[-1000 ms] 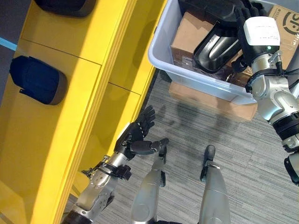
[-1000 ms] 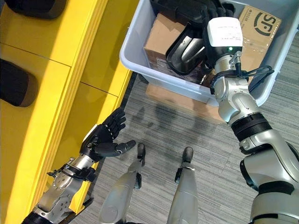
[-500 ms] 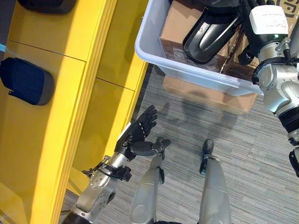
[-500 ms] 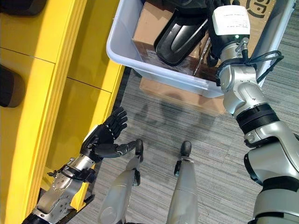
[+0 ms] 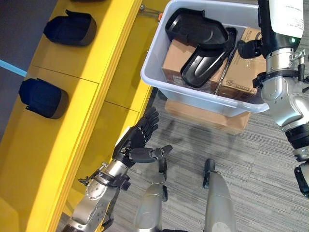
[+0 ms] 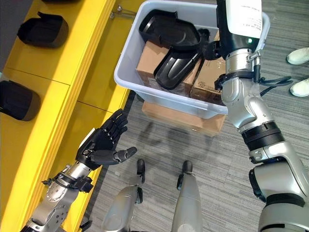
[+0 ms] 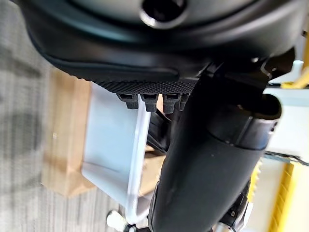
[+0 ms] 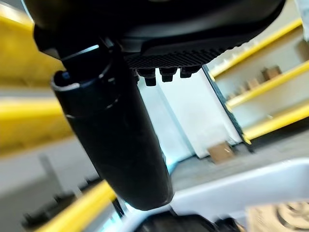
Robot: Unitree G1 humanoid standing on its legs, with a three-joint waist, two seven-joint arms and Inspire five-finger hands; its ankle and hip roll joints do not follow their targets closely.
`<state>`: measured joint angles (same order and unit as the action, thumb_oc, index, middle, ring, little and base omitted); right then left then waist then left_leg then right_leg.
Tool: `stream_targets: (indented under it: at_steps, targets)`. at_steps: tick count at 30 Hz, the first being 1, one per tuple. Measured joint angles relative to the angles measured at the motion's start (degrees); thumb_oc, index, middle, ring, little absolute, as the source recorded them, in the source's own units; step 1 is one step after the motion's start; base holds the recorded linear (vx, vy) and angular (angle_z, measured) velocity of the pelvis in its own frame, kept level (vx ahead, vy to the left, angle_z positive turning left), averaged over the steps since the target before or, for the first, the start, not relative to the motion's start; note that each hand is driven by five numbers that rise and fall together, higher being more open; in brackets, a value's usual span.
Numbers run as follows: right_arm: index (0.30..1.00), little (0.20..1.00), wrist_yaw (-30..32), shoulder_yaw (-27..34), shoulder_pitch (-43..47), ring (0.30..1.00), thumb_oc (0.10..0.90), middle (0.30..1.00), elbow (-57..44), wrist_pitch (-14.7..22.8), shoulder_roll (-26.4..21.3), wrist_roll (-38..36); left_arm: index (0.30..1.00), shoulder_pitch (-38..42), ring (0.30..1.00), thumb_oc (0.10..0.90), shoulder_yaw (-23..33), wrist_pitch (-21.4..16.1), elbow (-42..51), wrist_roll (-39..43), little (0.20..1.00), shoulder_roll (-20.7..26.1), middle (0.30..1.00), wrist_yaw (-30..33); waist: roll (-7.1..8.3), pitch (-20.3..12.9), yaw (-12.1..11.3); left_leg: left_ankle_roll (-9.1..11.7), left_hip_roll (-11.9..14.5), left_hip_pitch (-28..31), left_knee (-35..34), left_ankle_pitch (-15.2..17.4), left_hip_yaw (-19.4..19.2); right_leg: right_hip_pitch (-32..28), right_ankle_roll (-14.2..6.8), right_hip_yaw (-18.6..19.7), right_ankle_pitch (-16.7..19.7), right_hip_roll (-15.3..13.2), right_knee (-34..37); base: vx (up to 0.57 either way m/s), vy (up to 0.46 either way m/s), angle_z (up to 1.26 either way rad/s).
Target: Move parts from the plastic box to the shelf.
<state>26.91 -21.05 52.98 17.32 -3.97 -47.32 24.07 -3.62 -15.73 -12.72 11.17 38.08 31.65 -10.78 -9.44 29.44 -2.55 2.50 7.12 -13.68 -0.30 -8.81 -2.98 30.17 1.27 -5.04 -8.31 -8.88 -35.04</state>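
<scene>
The pale plastic box (image 5: 193, 94) stands at the upper right and holds cardboard boxes (image 5: 241, 72) and two black moulded parts. One part (image 5: 193, 26) lies at the back. The other part (image 5: 205, 63) leans across it and the cardboard. My right hand (image 5: 285, 14) is raised over the box's right end, clear of the parts. Its thumb (image 8: 111, 140) is straight with nothing against it. My left hand (image 5: 137, 140) hovers open, palm inward, beside the yellow shelf (image 5: 82, 125). Two dark parts (image 5: 70, 29) (image 5: 43, 96) rest on the shelf.
A flat cardboard box (image 5: 207, 113) lies under the plastic box on the grey carpet. A person's pale shoes (image 6: 299, 55) stand at the far right. The shelf's front edge runs diagonally down the left side.
The camera has tilted, so more of the box and shelf shows. My right hand has lifted off the leaning black part, which now lies in the box. The left hand has risen a little.
</scene>
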Motion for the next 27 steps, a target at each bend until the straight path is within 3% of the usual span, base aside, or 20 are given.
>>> stream_targets:
  at_steps: [2,3,4,5,8,9,11,13,15,16,18,20,21,23,24,25,27]
  targets:
    - [1.0,1.0,0.08,1.89,-3.53,1.0,0.9,1.0,-2.48,-0.44,0.59,-0.08,1.0,0.37,1.0,0.9,-0.1,0.23,0.27,-0.05,1.0,0.1,1.0,-1.13,0.0,-0.01,1.22,-2.77,0.94,0.57,-1.45,4.64,-1.89,-1.15,1.52,-1.88,0.17,0.25,0.76,-0.02,-0.251,0.46]
    - [1.0,1.0,0.11,3.32,-6.17,1.0,0.9,1.0,-3.92,-1.23,1.24,-0.03,1.0,1.03,1.0,0.9,-0.21,0.37,0.27,-0.14,1.0,0.11,1.0,-1.73,0.0,-0.01,1.88,-3.22,1.32,1.09,-1.57,6.6,-3.62,-2.24,2.81,-3.32,0.68,-0.64,2.26,0.04,-0.159,0.88]
    - [1.0,1.0,0.35,5.53,-10.55,1.0,0.9,1.0,-4.7,-2.41,2.49,-0.05,1.0,2.35,1.0,0.9,-0.93,0.45,-0.09,-0.17,1.0,0.26,1.0,-2.97,0.01,0.0,3.47,-1.4,2.65,-0.05,3.43,7.01,-5.86,-5.04,3.46,-6.75,1.01,-2.02,4.58,0.08,-0.114,0.87]
    - [1.0,1.0,0.35,5.53,-11.81,1.0,0.9,1.0,-4.68,-3.28,2.71,-0.05,1.0,2.6,1.0,0.9,-1.08,0.45,0.07,-0.17,1.0,0.29,1.0,-3.38,0.01,-0.01,3.68,-1.03,2.22,0.32,6.07,6.91,-6.31,-6.09,3.65,-7.04,1.15,-2.01,5.63,0.09,-0.096,0.69]
    - [1.0,1.0,0.53,5.2,-13.58,1.0,0.9,1.0,-4.61,-4.08,5.17,-0.02,1.0,3.36,1.0,0.9,-2.5,0.36,0.12,-0.29,1.0,0.29,1.0,-3.22,-2.71,-1.84,4.13,-0.56,-2.53,5.0,5.33,7.89,-2.43,-7.34,2.88,-5.85,3.07,1.51,9.33,0.12,-0.068,-0.17]
    - [1.0,1.0,0.71,4.58,-13.59,1.0,0.9,1.0,-4.6,-4.54,5.31,-0.02,1.0,4.94,1.0,0.9,-2.62,0.35,-1.1,-0.41,1.0,-0.55,1.0,-3.06,-2.53,-1.73,3.5,-0.63,-2.97,4.76,4.44,7.65,0.34,-7.45,3.17,-4.89,4.26,2.23,10.82,0.08,-0.061,-0.39]
    - [1.0,1.0,0.72,3.66,-13.67,1.0,0.9,1.0,-4.61,-4.73,5.44,-0.02,1.0,6.01,1.0,0.9,-2.62,0.32,-2.26,-0.7,1.0,-1.73,1.0,-2.43,-2.56,-1.75,2.93,0.21,-3.19,4.57,3.47,6.9,-0.08,-7.83,3.38,-4.25,5.24,3.06,11.88,0.1,-0.045,-0.37]
    - [1.0,1.0,1.0,3.31,-16.04,1.0,0.9,1.0,-4.6,-5.79,6.5,0.08,1.0,8.05,1.0,0.9,-2.7,0.32,-4.84,-0.77,1.0,-1.8,1.0,-1.98,-2.36,-1.7,3.19,1.69,-3.21,3.89,3.77,3.99,-0.84,-9.84,3.61,-4.53,4.52,3.9,12.89,0.16,-0.037,-0.16]
    - [1.0,1.0,1.6,3.18,-17.17,1.0,0.9,1.0,-3.41,-5.68,6.95,0.32,1.0,9.35,1.0,0.9,-2.61,0.09,-6.3,-0.78,1.0,-1.69,1.0,-2.02,-1.81,-1.5,3.36,2.55,-3.15,3.0,7.71,4.75,-0.6,-11.92,3.55,-3.87,4.1,3.78,14.15,0.19,-0.022,0.09]
    - [1.0,1.0,1.59,3.18,-17.45,1.0,0.9,1.0,-2.38,-5.93,7.77,0.27,1.0,9.65,1.0,0.9,-2.53,0.07,-7.11,-0.77,1.0,-1.58,1.0,-2.02,-1.07,-1.03,3.01,3.15,-3.06,2.69,7.61,5.56,0.19,-14.12,4.58,-3.23,4.73,3.83,16.14,0.2,0.003,0.05]
    - [1.0,1.0,1.6,3.21,-18.26,1.0,0.9,1.0,-2.31,-5.76,8.51,0.28,1.0,9.01,1.0,0.9,-2.54,0.07,-7.47,-0.81,1.0,-1.5,1.0,-2.09,-0.43,-0.63,2.27,3.62,-1.88,2.49,4.46,5.1,0.41,-17.12,4.59,-2.47,4.79,4.1,18.14,0.2,0.025,-0.06]
    - [1.0,1.0,1.6,3.19,-18.97,1.0,0.9,1.0,-2.29,-4.94,10.01,0.31,1.0,7.6,1.0,0.9,-2.54,-0.01,-7.92,-1.51,1.0,-1.4,1.0,-2.12,-0.31,-0.66,1.37,3.57,0.37,1.97,1.3,4.02,0.52,-20.48,3.6,-2.17,4.14,4.59,18.89,0.25,0.051,-0.2]
    - [1.0,1.0,1.61,3.19,-19.13,1.0,0.9,1.0,-2.29,-4.38,10.54,0.34,1.0,6.85,1.0,0.9,-2.56,-0.07,-8.01,-2.43,1.0,-1.41,1.0,-2.16,-0.19,-0.68,1.01,3.41,1.25,1.46,0.9,3.71,0.6,-21.75,2.15,-1.56,3.21,4.64,18.83,0.27,0.061,-0.3]
    - [1.0,1.0,1.59,3.12,-19.33,1.0,0.9,1.0,-2.29,-3.94,11.24,0.34,1.0,6.1,1.0,0.9,-2.6,-0.07,-8.45,-2.54,1.0,-1.38,1.0,-2.26,-0.18,-0.74,0.89,2.79,1.37,1.93,0.95,4.0,0.72,-23.3,0.65,-0.57,2.31,4.66,18.53,0.23,0.059,-0.38]
    - [1.0,1.0,1.56,2.54,-19.24,1.0,0.9,1.0,-2.3,-3.53,11.26,0.34,1.0,5.11,1.0,0.9,-2.48,-0.29,-8.28,-2.51,1.0,-1.34,1.0,-2.04,-0.42,-1.06,0.71,1.0,1.0,2.98,0.84,5.63,1.82,-23.47,-0.91,0.66,1.36,4.87,17.26,0.28,0.07,-0.6]
    - [1.0,1.0,1.61,2.03,-19.42,1.0,0.9,1.0,-2.34,-3.34,11.49,0.36,1.0,4.56,1.0,0.9,-2.37,-0.29,-8.54,-2.52,1.0,-1.02,1.0,-1.99,-0.03,-1.38,0.67,0.5,0.54,4.05,0.48,3.41,3.04,-23.11,-2.63,1.92,0.15,5.23,15.28,0.24,0.058,-0.63]
    - [1.0,1.0,1.45,0.68,-20.0,1.0,0.9,1.0,-2.36,-3.36,11.77,0.35,1.0,3.59,1.0,0.9,-1.83,-0.23,-8.57,-2.5,1.0,-0.88,1.0,-1.98,1.89,-2.18,0.7,-0.01,-1.61,4.14,1.61,-1.02,2.85,-23.77,-4.14,3.11,-0.71,3.38,15.09,0.2,0.051,-0.22]
